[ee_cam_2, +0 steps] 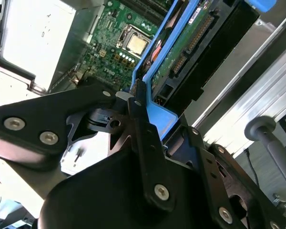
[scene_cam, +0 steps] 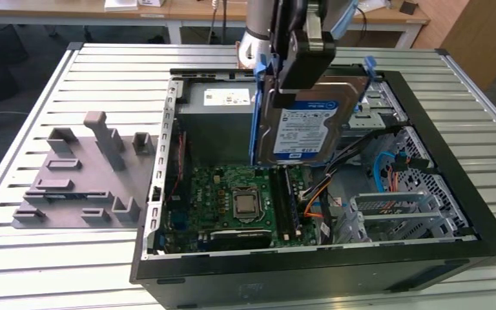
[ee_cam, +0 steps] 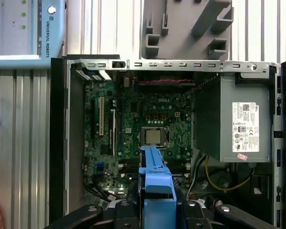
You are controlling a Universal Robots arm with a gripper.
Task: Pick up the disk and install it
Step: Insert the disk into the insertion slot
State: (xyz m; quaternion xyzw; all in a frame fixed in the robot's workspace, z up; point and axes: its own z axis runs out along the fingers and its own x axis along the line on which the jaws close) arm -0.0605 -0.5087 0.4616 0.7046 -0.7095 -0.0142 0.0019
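Gripping disk [scene_cam: 304, 129] edges, jaws hover above open case [scene_cam: 317, 271].

On the bench [scene_cam: 101, 71] we see the case [scene_cam: 317, 278] centred, the disk [scene_cam: 304, 129] above it, the block [scene_cam: 75, 181] by the exterior view's left edge.

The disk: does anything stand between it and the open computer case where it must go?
Nothing visible does. The gripper holds the disk upright above the open case, over the motherboard. Orange and blue cables lie lower inside, toward the exterior view's right.
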